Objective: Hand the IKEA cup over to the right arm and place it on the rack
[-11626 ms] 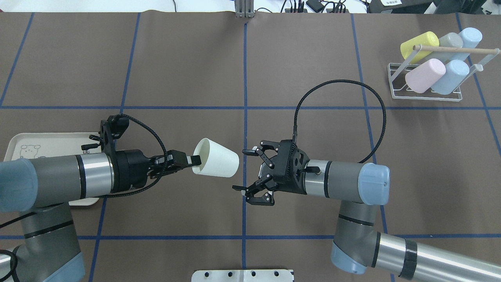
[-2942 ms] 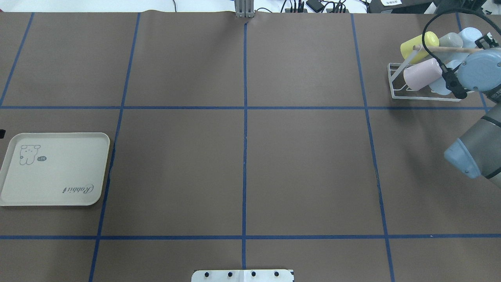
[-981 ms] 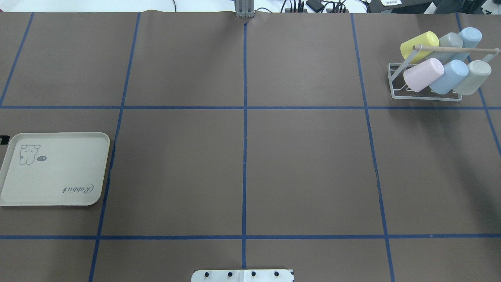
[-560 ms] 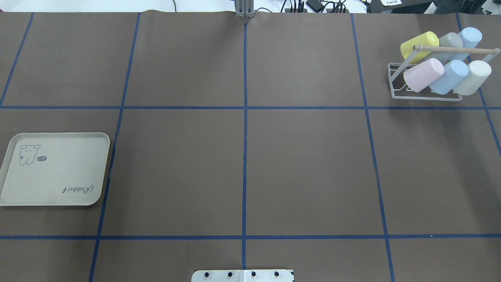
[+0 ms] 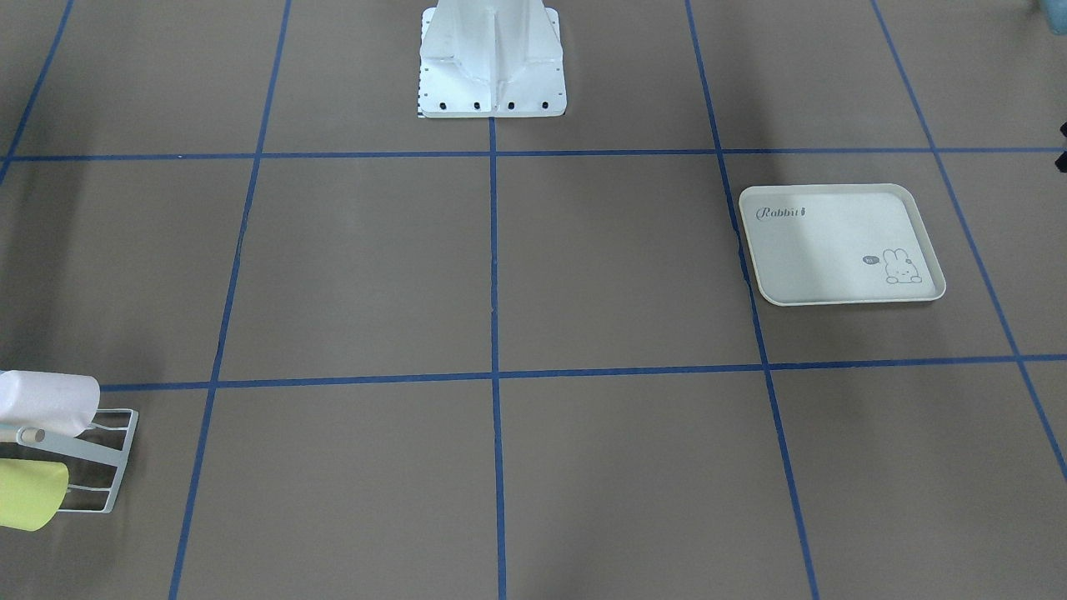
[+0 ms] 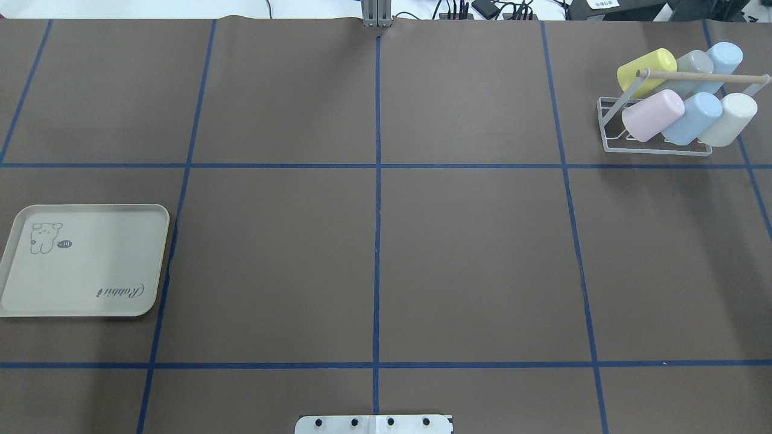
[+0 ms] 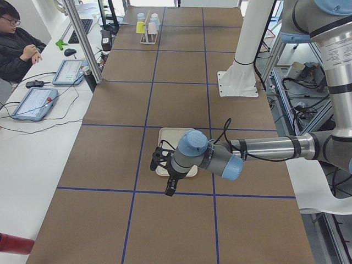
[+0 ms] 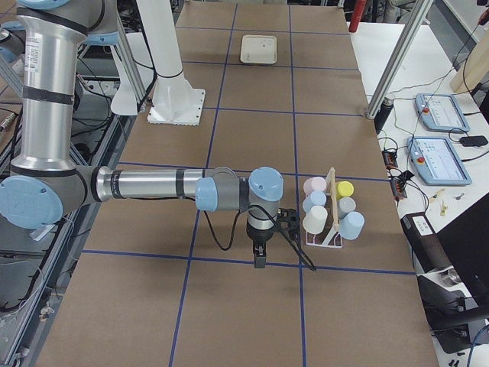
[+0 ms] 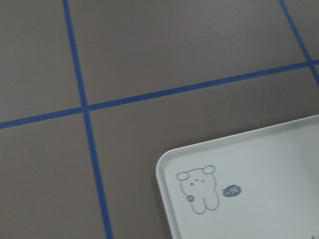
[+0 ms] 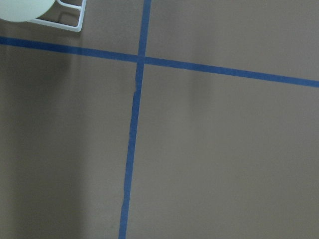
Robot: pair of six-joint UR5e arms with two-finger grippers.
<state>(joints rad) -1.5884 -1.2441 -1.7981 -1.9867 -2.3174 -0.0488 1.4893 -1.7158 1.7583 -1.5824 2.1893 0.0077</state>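
The white IKEA cup (image 6: 730,119) lies slanted on the front right prong of the white wire rack (image 6: 610,142), beside a blue cup and a pink cup. It also shows in the right side view as the near white cup (image 8: 315,221). The right gripper (image 8: 260,258) points down at the table just short of the rack, holding nothing that I can see; it is open. The left gripper (image 7: 165,177) hovers to the left of the cream tray (image 7: 163,168); it is open. Neither arm shows in the overhead view.
The rack carries several cups, with a yellow (image 6: 645,67), a grey and a pale blue one in its back row under the wooden rod (image 6: 702,76). The rabbit-printed tray (image 6: 84,259) lies bare at the left. A person sits beside the table (image 7: 16,47).
The white cup, held in mid-air by the left gripper at first, now rests on the rack. The right arm has drawn back from the rack, and both arms have left the overhead view.
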